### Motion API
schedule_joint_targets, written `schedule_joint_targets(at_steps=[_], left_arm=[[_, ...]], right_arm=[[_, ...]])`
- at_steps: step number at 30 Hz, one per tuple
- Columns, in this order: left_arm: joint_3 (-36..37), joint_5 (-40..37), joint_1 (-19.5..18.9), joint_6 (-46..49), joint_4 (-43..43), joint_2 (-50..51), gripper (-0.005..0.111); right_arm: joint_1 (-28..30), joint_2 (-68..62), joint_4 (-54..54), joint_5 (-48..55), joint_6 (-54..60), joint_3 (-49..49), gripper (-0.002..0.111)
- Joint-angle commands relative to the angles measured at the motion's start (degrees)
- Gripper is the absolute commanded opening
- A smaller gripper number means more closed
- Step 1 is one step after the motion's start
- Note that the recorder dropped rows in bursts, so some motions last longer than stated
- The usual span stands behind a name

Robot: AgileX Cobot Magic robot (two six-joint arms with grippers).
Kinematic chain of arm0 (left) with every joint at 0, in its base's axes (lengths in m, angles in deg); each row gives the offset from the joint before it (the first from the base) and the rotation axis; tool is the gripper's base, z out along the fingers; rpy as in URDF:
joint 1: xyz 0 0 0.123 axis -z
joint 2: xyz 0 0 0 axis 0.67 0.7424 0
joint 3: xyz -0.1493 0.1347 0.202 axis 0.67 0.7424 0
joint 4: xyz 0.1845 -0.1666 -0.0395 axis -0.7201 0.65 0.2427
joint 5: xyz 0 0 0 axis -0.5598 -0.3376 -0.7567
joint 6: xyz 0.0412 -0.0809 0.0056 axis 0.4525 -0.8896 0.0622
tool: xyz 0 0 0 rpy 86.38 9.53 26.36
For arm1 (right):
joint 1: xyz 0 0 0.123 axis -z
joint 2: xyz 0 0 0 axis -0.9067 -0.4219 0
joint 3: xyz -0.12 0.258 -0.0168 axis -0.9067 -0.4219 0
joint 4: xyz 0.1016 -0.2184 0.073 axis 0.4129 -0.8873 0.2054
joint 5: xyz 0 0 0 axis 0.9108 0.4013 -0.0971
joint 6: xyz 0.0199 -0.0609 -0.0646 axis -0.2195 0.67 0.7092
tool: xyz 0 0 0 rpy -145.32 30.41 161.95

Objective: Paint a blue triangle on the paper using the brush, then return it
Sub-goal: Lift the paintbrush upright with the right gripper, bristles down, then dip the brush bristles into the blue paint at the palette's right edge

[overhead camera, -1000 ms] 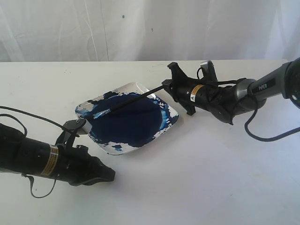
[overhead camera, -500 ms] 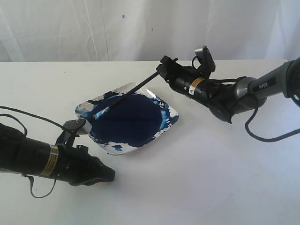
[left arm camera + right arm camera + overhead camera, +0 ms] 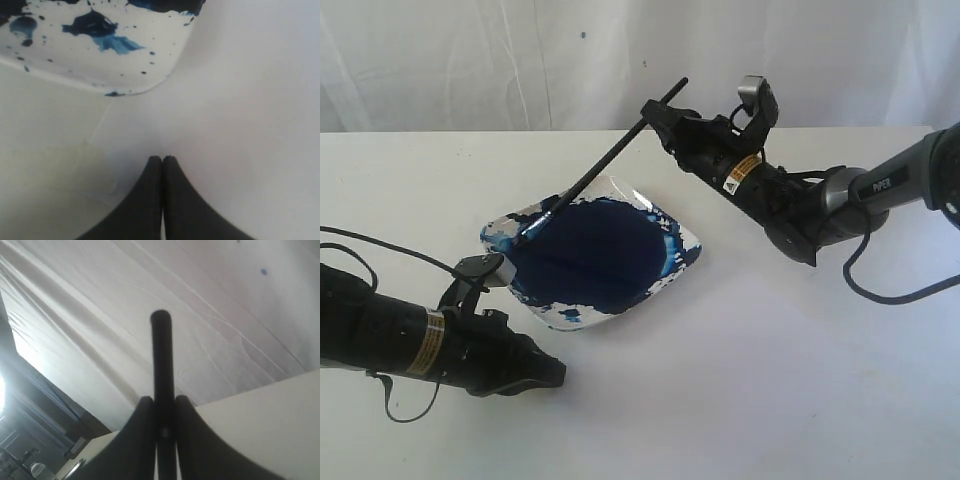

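Note:
The brush [image 3: 590, 175] slants steeply, its handle end up in the air and its blue-stained bristles low at the left edge of the paint dish [image 3: 682, 262]. My right gripper [image 3: 655, 110] is shut on the upper handle; in the right wrist view the black handle [image 3: 161, 350] sticks out between the fingers of that gripper [image 3: 160, 400]. My left gripper [image 3: 558, 372] is held shut and empty just above the table in front of the dish, seen also as the left gripper [image 3: 162, 159]. The bright white surface under it may be the paper [image 3: 240, 100]. No blue triangle shows.
The white dish holds a dark navy paint pool [image 3: 595, 255], and its splattered rim [image 3: 125, 75] lies just ahead of the left fingertips. A white curtain [image 3: 520, 60] hangs behind the table. Black cables trail from both arms.
The right gripper has risen and tilted upward, swinging the brush handle from nearly flat to steep. The bristles stayed at the dish's left edge. The left arm has not moved.

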Motion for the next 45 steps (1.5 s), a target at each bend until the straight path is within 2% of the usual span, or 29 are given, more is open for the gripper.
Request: schedule_joint_targets(at_steps=[1, 6, 13, 20, 24, 29, 33, 36, 45], left_arm=[[-0.1, -0.3, 0.2, 0.1, 0.1, -0.1, 0.000], [-0.1, -0.3, 0.2, 0.1, 0.1, -0.1, 0.000], [-0.1, -0.3, 0.2, 0.1, 0.1, -0.1, 0.000], [-0.1, -0.3, 0.2, 0.1, 0.1, -0.1, 0.000], [-0.1, -0.3, 0.2, 0.1, 0.1, -0.1, 0.000], [-0.1, -0.3, 0.2, 0.1, 0.1, -0.1, 0.000], [-0.1, -0.3, 0.2, 0.1, 0.1, -0.1, 0.000], [-0.1, -0.3, 0.2, 0.1, 0.1, -0.1, 0.000], [-0.1, -0.3, 0.2, 0.1, 0.1, -0.1, 0.000]], right_arm=[[0.8, 2.4, 0.3, -3.1, 4.0, -0.3, 0.000], [1.5, 6.9, -4.3, -2.8, 4.5, -0.3, 0.000], [1.7, 15.1, -17.0, 11.7, 4.5, -0.3, 0.000], [1.7, 22.2, -24.1, 14.8, 2.8, -0.3, 0.000], [1.7, 26.1, -29.3, 20.4, 2.4, -0.3, 0.000], [1.7, 29.7, -37.2, 23.5, -3.4, -0.3, 0.000], [1.7, 30.2, -37.7, 26.4, -6.0, -0.3, 0.000], [1.7, 30.3, -38.9, 34.8, -7.9, -0.3, 0.000], [1.7, 30.4, -39.9, 48.9, -14.2, -0.3, 0.000]])
